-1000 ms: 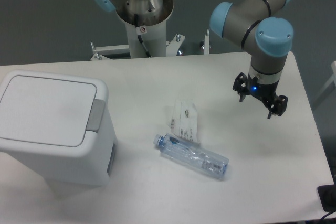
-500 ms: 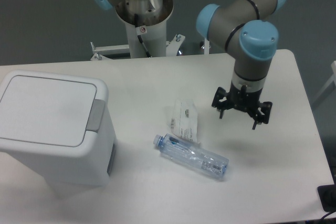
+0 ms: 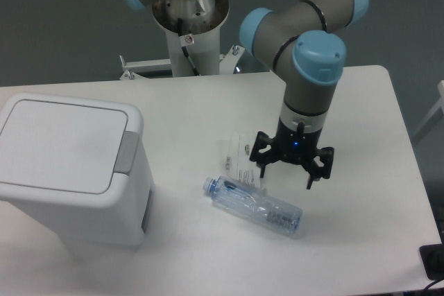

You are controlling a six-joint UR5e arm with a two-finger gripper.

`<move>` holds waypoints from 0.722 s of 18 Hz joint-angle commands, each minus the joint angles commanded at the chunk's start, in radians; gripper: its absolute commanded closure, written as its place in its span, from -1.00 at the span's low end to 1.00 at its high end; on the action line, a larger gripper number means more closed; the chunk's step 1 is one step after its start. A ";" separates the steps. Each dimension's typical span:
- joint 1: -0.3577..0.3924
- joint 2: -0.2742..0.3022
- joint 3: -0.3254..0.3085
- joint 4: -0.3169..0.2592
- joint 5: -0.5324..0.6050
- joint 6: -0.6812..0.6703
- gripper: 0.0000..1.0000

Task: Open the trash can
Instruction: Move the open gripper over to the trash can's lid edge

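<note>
Hovering above the table (image 3: 361, 102), the gripper (image 3: 292, 166) points straight down w/ its two fingers spread apart and nothing between them, so it holds nothing. It sits over the middle-right of the tabletop, just beside a clear plastic bottle (image 3: 253, 206) lying on its side and a small see-through packet w/ a printed label (image 3: 244, 159); from this angle it overlaps the packet's right edge, but height above it can't be judged, prob. not touching. The trash can (image 3: 69, 171) stands at the far left of the table, well apart from the gripper, lid (image 3: 62, 145) flat and closed, grey push tab (image 3: 126, 152) on the lid's right edge, facing the arm's side. That orientation matters: tab is the part to press, and it is reachable from the right w/o crossing over the bin. Task not started as far as the bin goes; lid fully shut. Next move, in my judgement, needs travel left across the bottle and packet, staying high enough to clear both, then a downward press on the tab. Risk: spread fingers could straddle or slip off the narrow tab; bringing them together first may give a firmer pushing tip.
</note>
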 joint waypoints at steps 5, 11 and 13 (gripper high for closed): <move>-0.049 0.041 0.043 0.000 -0.127 -0.141 -1.00; -0.074 0.113 0.031 0.000 -0.282 -0.232 -1.00; -0.090 0.138 0.017 -0.002 -0.299 -0.233 -1.00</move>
